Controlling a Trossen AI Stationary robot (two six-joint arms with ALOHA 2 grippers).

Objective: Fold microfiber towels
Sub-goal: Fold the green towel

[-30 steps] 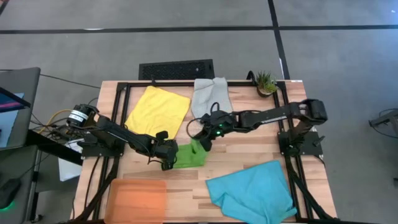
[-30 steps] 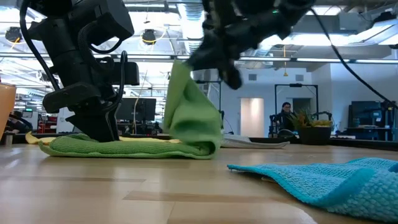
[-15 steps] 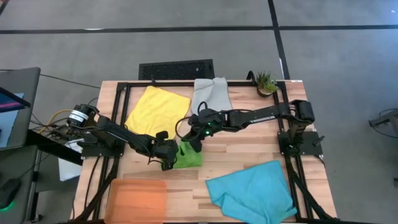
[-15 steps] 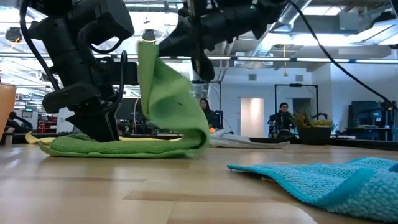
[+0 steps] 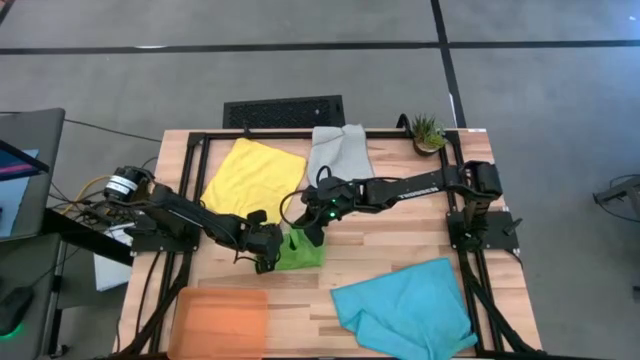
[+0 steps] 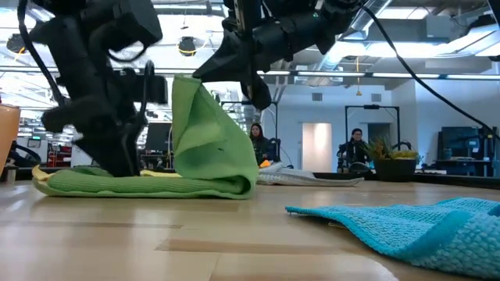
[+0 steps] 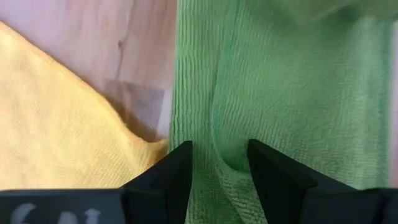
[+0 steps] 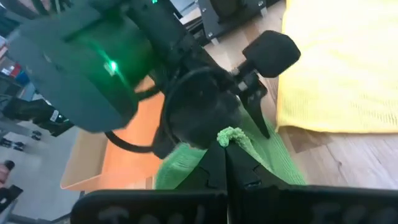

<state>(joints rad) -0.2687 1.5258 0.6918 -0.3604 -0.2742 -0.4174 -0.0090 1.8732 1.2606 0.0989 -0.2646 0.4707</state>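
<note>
- Green towel (image 5: 303, 250) lies mid-desk (image 5: 400, 250), between the two arms; its lower layer is flat and one edge is lifted into an upright flap (low view).
- Yellow towel (image 5: 252, 177) touches or nearly touches the green one's far-left side; grey towel (image 5: 337, 152) sits at the far edge; turquoise towel (image 5: 405, 305) is near-right, well apart. None of these 3 is in play.
- Orange tray (image 5: 222, 318) sits at the near-left corner, apart from the towel.
- Right claw (image 8: 227, 138): fingers together, clamped on a small tuft at the green towel's raised edge, holding it up over the flat part.
- Left claw (image 7: 219, 163): fingers apart, down at the towel's left end, straddling a ridge of green cloth and gripping nothing; can't tell if it's pressing.
- Key relation: the flat layer runs from under the right claw toward the left claw, i.e. leftward across the desk. The raised edge stands roughly above the towel's right-hand part.
- Judgement: the fold likely closes by carrying the flap left and down. The right arm has the cloth, so it's the mover; the left is nearest the landing edge and may be in the way.
</note>
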